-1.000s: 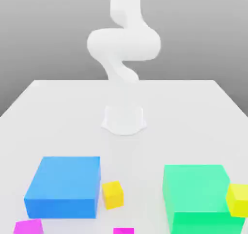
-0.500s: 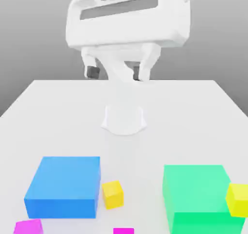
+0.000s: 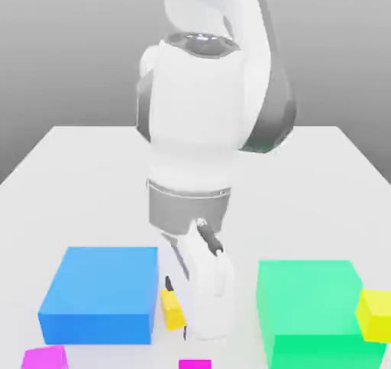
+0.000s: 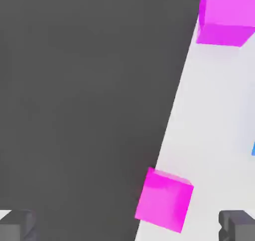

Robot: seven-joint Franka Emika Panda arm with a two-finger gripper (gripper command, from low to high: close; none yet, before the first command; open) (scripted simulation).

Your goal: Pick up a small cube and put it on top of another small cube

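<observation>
The small golden-yellow cube (image 3: 172,312) sits on the white table (image 3: 92,176), just off the big blue block's (image 3: 103,292) corner on the exterior view's right. The arm's white hand (image 3: 205,299) hangs low right beside it and covers its right part. In the hand view my gripper (image 4: 127,227) is open, its dark fingertips (image 4: 18,225) far apart with nothing between them. Beyond the fingers lie two small magenta cubes, one close (image 4: 164,200) at the table's edge and one farther off (image 4: 224,13).
A big green block (image 3: 309,306) stands at the exterior view's right with a paler lemon-yellow small cube (image 3: 375,314) against it. Two magenta cubes (image 3: 44,357) (image 3: 195,364) lie along the front edge. Dark floor (image 4: 79,105) lies past that edge.
The arm has swung down from high above the table to low between the blue and green blocks, now covering part of the golden-yellow cube. The cubes have not moved.
</observation>
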